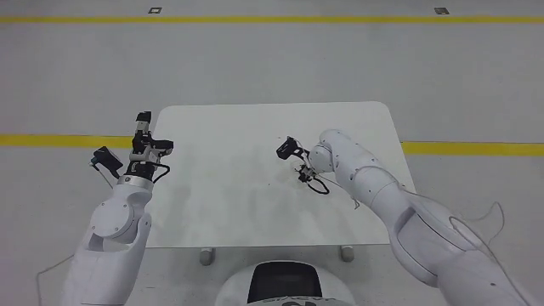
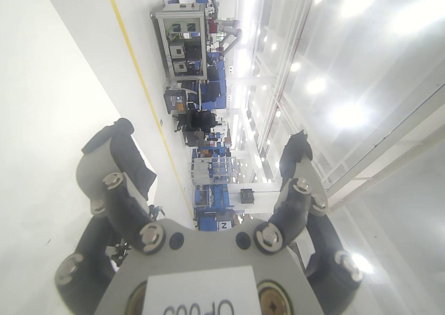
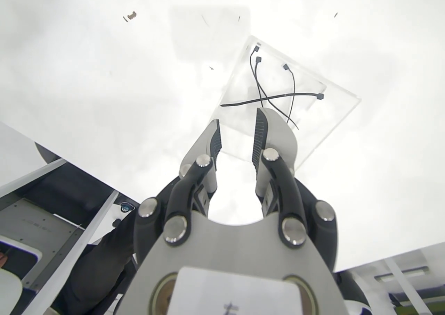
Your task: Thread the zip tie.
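Right gripper [image 3: 236, 116] is partly open and holds nothing. Zip ties [image 3: 274, 98] lie just ahead of its fingertips in a clear tray [image 3: 330, 122], crossed over each other. Risk: closing there pinches two straps at once, or the pads skid off a flat strap and shove the tray (probably not fixed down). Left gripper [image 2: 210, 130] is spread wide, empty and aimed out at the room, so a bad pick leaves threading misaligned.

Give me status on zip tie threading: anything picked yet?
Nothing done: the zip ties lie loose in the clear tray, none threaded. In hand: nothing; the right gripper hangs open above them, the left gripper is open and empty. Remaining: grasp one, thread it.
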`<action>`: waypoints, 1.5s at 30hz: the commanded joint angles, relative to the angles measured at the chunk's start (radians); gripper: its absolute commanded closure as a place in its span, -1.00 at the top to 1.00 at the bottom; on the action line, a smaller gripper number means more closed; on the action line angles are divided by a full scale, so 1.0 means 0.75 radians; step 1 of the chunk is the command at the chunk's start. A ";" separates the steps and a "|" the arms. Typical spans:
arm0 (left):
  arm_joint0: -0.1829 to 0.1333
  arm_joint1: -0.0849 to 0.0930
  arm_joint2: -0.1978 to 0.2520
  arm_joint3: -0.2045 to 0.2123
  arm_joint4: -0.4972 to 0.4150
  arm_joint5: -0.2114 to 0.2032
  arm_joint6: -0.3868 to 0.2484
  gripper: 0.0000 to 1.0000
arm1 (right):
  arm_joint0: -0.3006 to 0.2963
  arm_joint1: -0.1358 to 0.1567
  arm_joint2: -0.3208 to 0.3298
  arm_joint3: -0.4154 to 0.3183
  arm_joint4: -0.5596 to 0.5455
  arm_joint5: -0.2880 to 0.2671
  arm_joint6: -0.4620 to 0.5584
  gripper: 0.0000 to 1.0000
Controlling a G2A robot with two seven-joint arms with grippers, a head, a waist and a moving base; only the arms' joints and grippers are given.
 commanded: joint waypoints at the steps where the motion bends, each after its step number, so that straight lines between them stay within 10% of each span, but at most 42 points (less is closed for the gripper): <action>1: 0.000 0.000 0.000 0.000 0.000 0.000 0.000 1.00 | 0.003 -0.007 -0.010 0.008 0.007 0.000 0.001 -0.52; 33: 0.000 0.000 0.000 0.000 0.000 0.000 0.000 1.00 | 0.051 -0.091 -0.076 0.233 -0.014 0.000 -0.136 -0.74; 45: 0.000 0.000 0.000 0.000 0.000 0.000 0.000 1.00 | 0.052 -0.116 -0.082 0.294 -0.002 0.000 -0.160 -0.54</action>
